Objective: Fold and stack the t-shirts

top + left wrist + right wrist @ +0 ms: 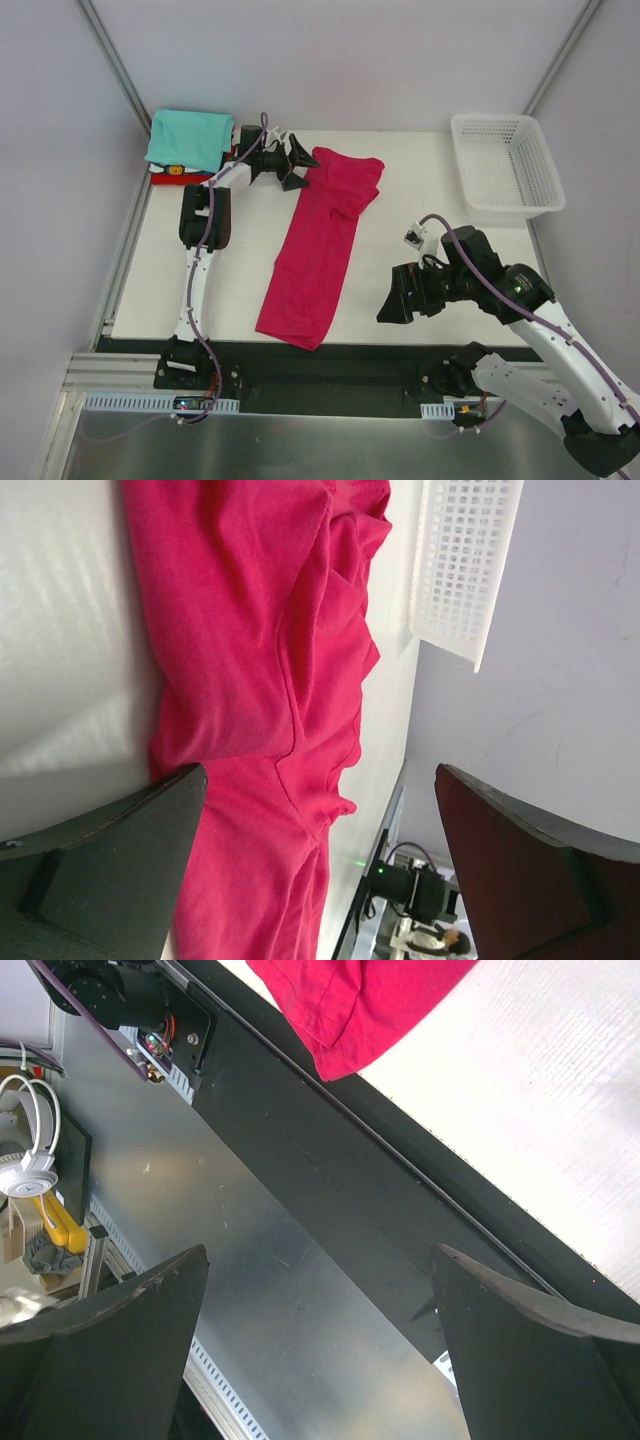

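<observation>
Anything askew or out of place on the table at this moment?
The pink t-shirt lies slanted across the table, bunched at its far end, its near corner reaching the front edge. Nothing else stands out.

Bare worktop [420, 200] between magenta t-shirt [320, 250] and basket [510, 208]: wide passage. Folded t-shirt stack [188, 140] blocks far left corner, basket far right. Left pincer [303, 168], jaws spread, crowds shirt's far left edge. Right pincer [392, 300], jaws spread, over near right worktop.
</observation>
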You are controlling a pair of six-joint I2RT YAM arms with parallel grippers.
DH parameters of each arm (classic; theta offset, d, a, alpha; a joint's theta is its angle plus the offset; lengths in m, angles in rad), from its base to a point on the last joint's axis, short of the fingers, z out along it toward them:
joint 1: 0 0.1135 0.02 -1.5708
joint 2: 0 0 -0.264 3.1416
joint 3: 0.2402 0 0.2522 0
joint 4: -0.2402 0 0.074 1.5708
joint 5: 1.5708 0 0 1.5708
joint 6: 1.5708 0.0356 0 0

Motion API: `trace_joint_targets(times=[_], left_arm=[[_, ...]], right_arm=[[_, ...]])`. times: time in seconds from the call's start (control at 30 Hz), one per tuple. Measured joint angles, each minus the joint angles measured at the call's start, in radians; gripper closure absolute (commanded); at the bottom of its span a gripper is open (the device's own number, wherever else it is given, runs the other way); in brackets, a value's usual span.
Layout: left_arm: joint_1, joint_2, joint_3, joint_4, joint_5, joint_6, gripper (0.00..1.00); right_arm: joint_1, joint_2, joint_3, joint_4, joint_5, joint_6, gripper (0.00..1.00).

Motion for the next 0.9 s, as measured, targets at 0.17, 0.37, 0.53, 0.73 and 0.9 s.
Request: trace_joint_targets(times=[0.17, 0.37, 0.53, 0.73, 0.9], left_arm=[[0.013, -0.106, -0.086, -0.081, -0.067, 0.067, 0.01], [0.028, -0.336, -0.091, -0.296, -0.179, 0.211, 0.01], [0.020, -0.654, -0.179, -0.504, -0.328, 0.358, 0.01], [-0.021, -1.082, -0.578, -0.658, -0.592, 0.426, 0.01], [0.085, -1.105, -0.650, -0.838, -0.827, 0.447, 0.01]], right_arm=[[0.000, 0.002, 0.000, 0.002, 0.026, 0.001, 0.04], [0.004, 0.039, -0.023, 0.044, 0.055, 0.021, 0.04], [0.014, 0.110, -0.034, 0.083, 0.106, 0.043, 0.04], [0.079, 0.344, -0.064, 0.222, 0.176, 0.094, 0.04], [0.253, 0.693, 0.084, 0.227, 0.322, 0.112, 0.04]])
